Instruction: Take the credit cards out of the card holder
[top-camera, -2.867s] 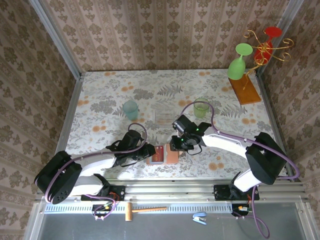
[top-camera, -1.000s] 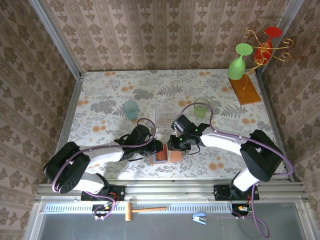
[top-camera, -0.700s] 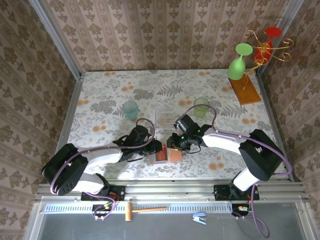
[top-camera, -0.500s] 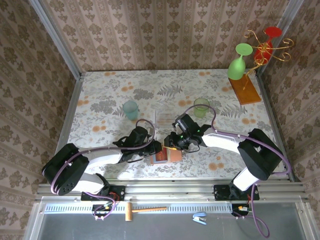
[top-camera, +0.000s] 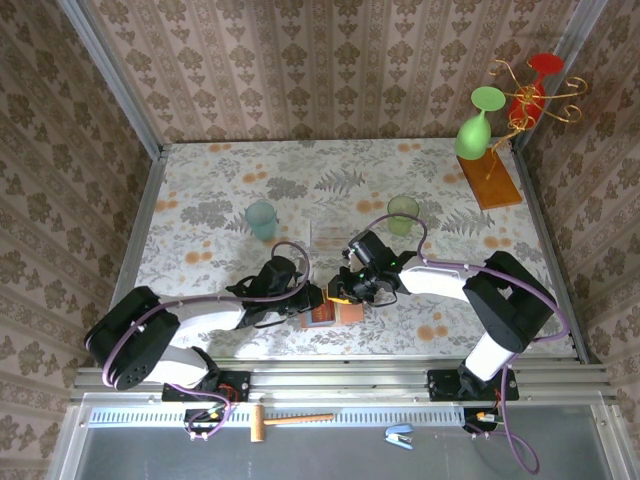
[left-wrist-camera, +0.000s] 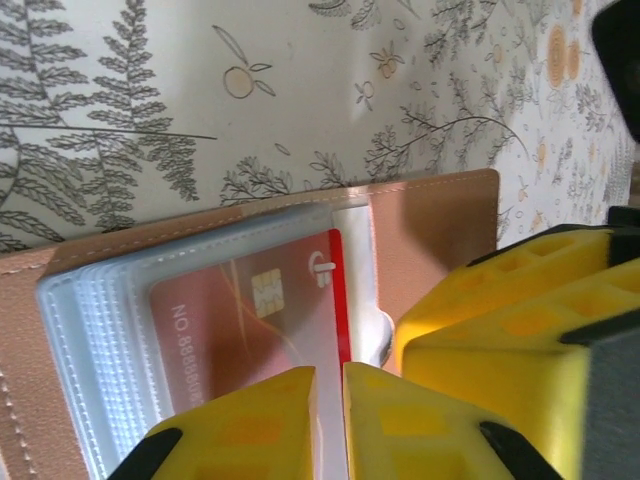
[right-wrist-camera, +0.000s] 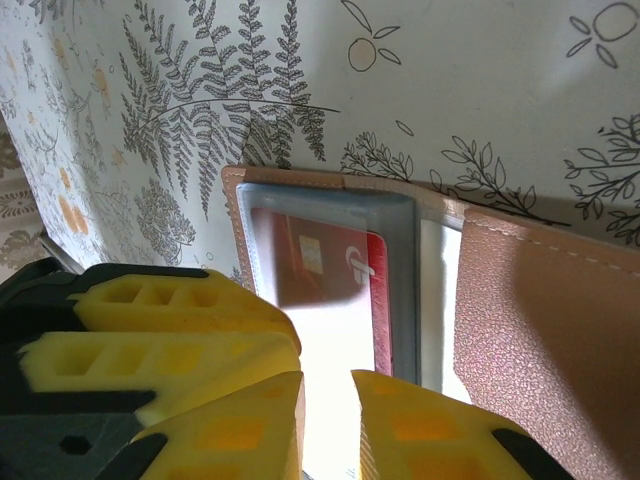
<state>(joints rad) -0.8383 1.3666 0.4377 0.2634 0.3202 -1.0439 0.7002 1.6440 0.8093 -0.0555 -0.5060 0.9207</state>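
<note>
Two cups are counted: a teal cup (top-camera: 261, 218) and a green cup (top-camera: 403, 213). Two goblets get tallied too, a green goblet (top-camera: 478, 125) and a red goblet (top-camera: 541, 68), by one rack (top-camera: 490, 181). One card holder (left-wrist-camera: 440, 220) is seen, with just one red card (left-wrist-camera: 230, 330) made out inside. One clear box (top-camera: 327, 234), one mallet (top-camera: 285, 420) and one stapler (top-camera: 399, 434) are spotted.

The tan leather card holder (left-wrist-camera: 435, 215) lies open and flat on the table (left-wrist-camera: 300, 90), a red credit card (left-wrist-camera: 240, 320) tucked in its clear sleeves.
</note>
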